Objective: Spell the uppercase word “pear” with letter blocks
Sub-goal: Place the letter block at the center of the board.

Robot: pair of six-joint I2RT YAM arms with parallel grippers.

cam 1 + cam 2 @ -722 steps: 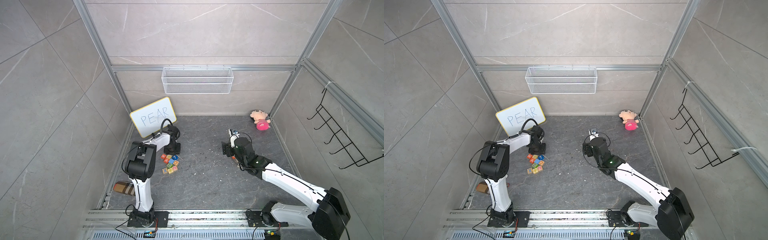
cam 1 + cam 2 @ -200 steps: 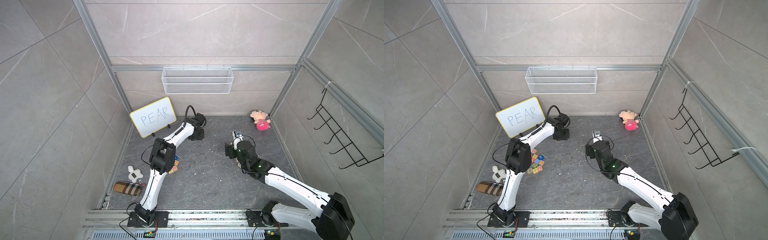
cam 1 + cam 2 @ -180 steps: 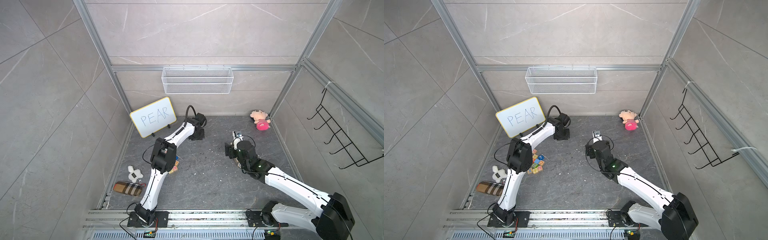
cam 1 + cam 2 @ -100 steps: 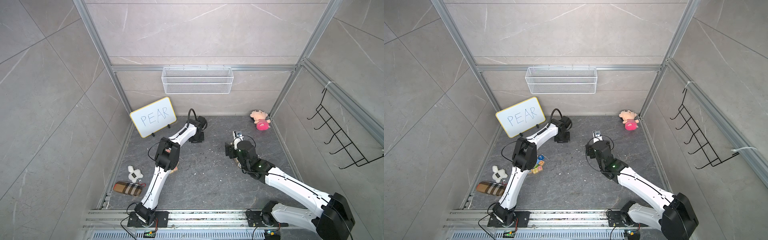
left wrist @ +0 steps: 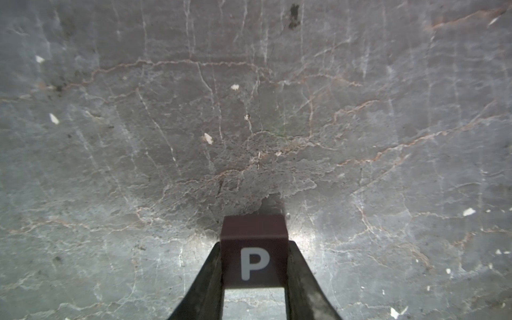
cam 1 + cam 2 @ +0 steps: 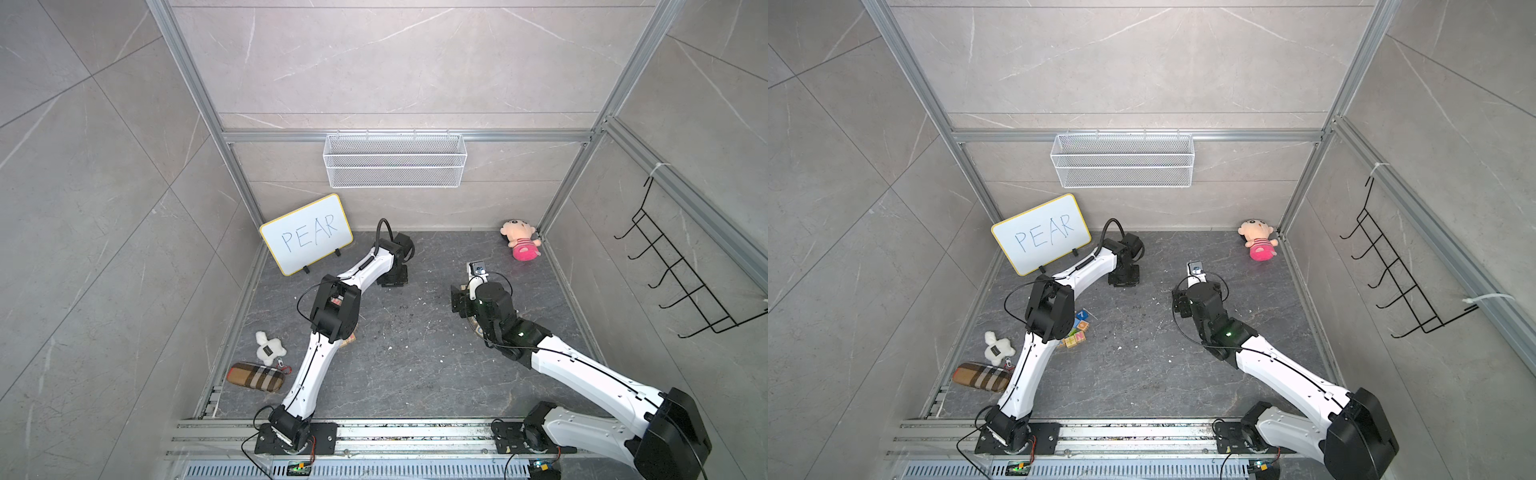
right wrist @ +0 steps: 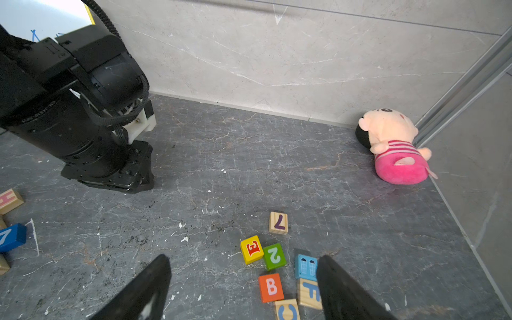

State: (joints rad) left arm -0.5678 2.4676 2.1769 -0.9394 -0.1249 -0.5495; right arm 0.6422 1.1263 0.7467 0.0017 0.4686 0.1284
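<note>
Item 1, left pincer [image 5: 254, 245]: I am clamping it shut on the dark P block [image 5: 254, 263]. I am gripping two opposite sides, with the white letter facing my wrist camera, low over the grey floor [image 5: 249, 124] near the whiteboard [image 6: 306, 239].

Item 2, right pincer [image 7: 243, 260]: I am holding it spread wide, gripping nothing. It is hovering over a cluster where the yellow E block [image 7: 251, 249] is lying just beside the green 2 cube [image 7: 273, 256].
</note>
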